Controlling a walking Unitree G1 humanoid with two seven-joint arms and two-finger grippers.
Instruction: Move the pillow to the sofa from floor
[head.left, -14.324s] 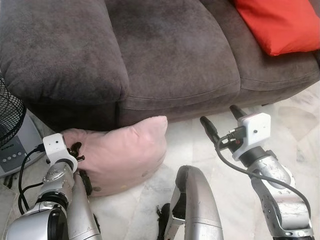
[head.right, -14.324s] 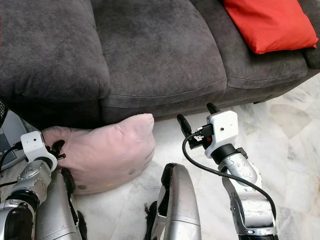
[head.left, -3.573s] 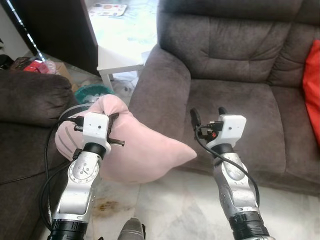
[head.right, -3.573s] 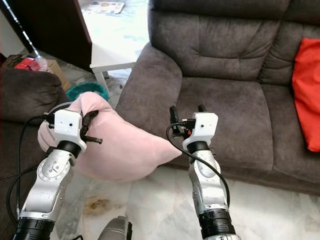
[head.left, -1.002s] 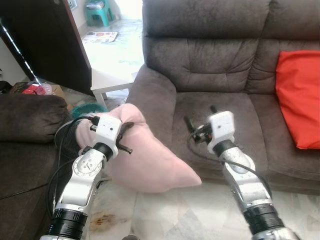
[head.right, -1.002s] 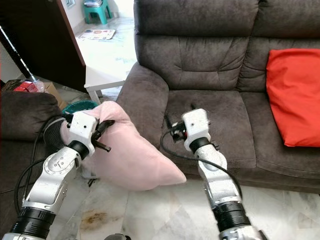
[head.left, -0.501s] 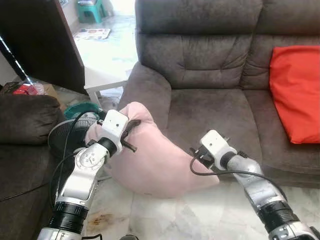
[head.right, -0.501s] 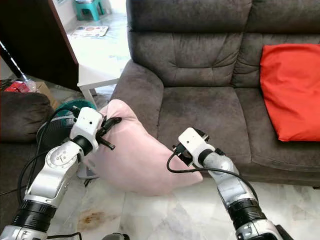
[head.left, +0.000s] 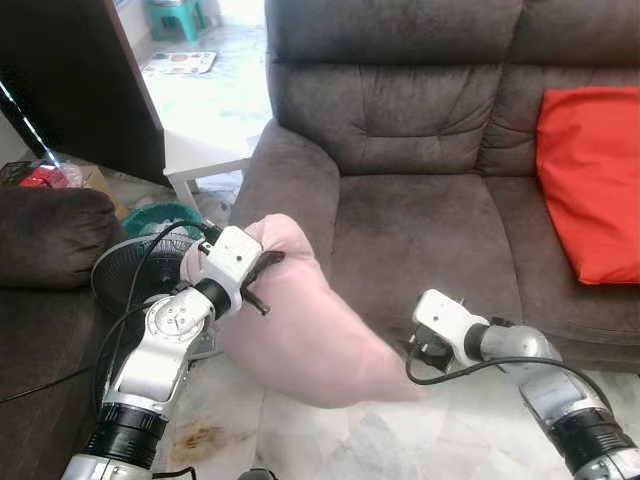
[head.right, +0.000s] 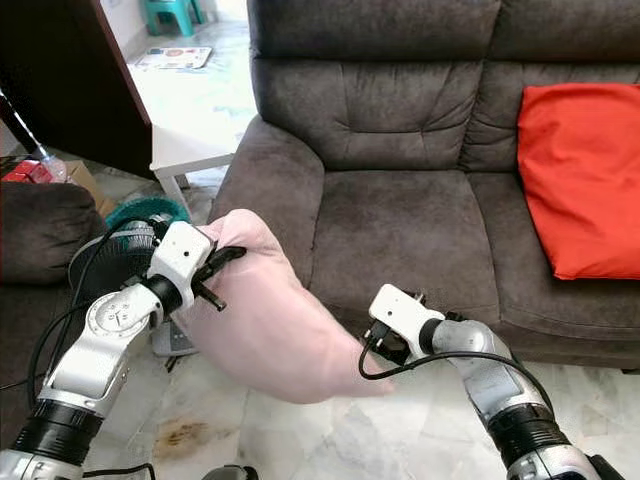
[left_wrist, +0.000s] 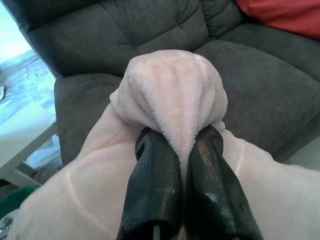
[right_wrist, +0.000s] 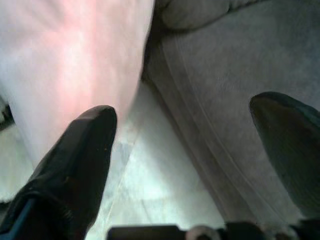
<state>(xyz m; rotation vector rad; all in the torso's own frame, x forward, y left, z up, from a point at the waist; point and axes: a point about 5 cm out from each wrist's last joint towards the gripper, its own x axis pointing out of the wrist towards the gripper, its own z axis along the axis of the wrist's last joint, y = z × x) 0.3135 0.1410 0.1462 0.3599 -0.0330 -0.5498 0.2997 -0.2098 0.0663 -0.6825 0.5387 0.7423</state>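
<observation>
Soft pale-pink plush pillow (head.left: 300, 335) held clear of the marble floor (head.left: 470, 445), in front of the dark grey-brown suede sofa (head.left: 420, 220), at 7 o'clock from its left seat cushion; left gripper (left_wrist: 181, 150) clamped shut on a bunched corner of the pillow, fabric bulging beyond the fingers; right gripper (right_wrist: 185, 150) spread wide at the pillow's lower tip, one finger (right_wrist: 82, 155) against the fabric; red rectangular cushion (head.left: 590, 180) on the sofa at 3 o'clock; black fan (head.left: 140, 275) on the floor at 9 o'clock.

Red cushion (head.left: 590, 180), white table (head.left: 200, 155), probably a black fan (head.left: 140, 275) on the floor.
</observation>
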